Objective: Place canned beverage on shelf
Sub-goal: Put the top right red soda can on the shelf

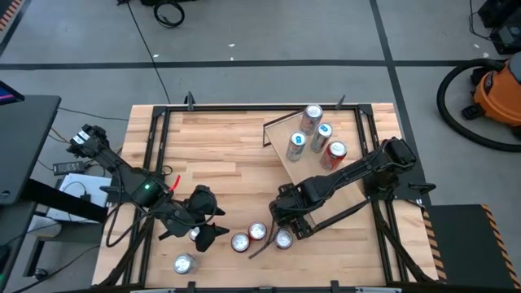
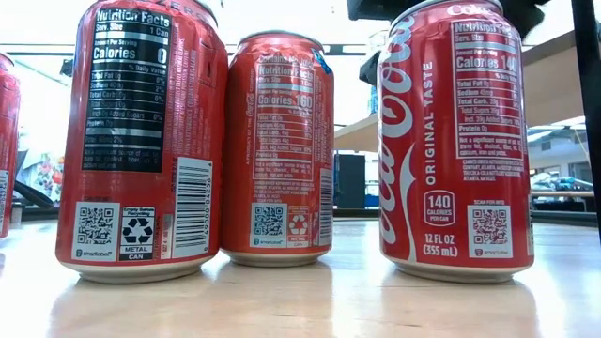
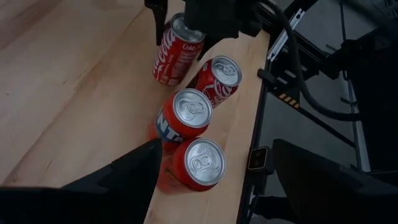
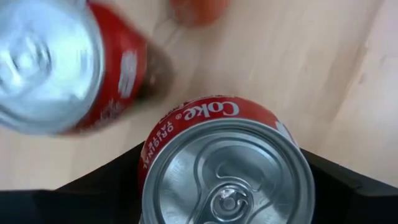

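- Right now the right claw [image 1: 284,231] is holding a Coke can [image 4: 225,163] up off the surface near the front edge, its dark fingers flanking the can on both sides in the right wrist view.
- The fingers are spread about as wide as the can and appear to be touching its sides; whether they are squeezing firmly yet cannot be told, and the can is lifted clear of the surface.
- Three more red cans are standing near it in a row, so a tilted lift is likely to be knocking the nearest neighbour over.
- A loose grip is the other risk: the smooth can could be slipping out during the carry towards the shelf [image 1: 326,183].
- The shelf is lying towards the right rear corner and is already carrying four cans [image 1: 317,138], so the arriving can could be bumping into them unless a bare stretch of plank is chosen.
- The left claw [image 1: 205,218] is waiting near the front edge, left of the row, fingers parted and holding nothing, with one silver-topped can [image 1: 183,263] near the front left corner.
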